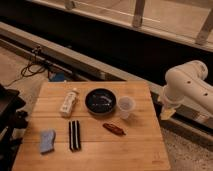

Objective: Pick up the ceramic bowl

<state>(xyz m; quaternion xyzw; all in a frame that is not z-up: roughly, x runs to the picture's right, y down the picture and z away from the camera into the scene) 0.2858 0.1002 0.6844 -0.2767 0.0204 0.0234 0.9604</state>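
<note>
The ceramic bowl (100, 101) is round, shallow, black and glossy, with pale streaks inside. It stands upright on the wooden table (140, 150), at the back middle. A small clear plastic cup (125, 106) stands right beside it on its right. My white arm (186, 82) hangs off the table's right side. My gripper (167, 112) is at its lower end, just past the table's right edge, well right of the bowl and at about its depth. It holds nothing that I can see.
On the table are a white bottle (68, 103) left of the bowl, a black rectangular object (74, 135), a blue sponge (47, 141) at the front left and a reddish-brown snack bar (114, 129) in front of the cup. A dark ledge and cables (35, 67) lie behind.
</note>
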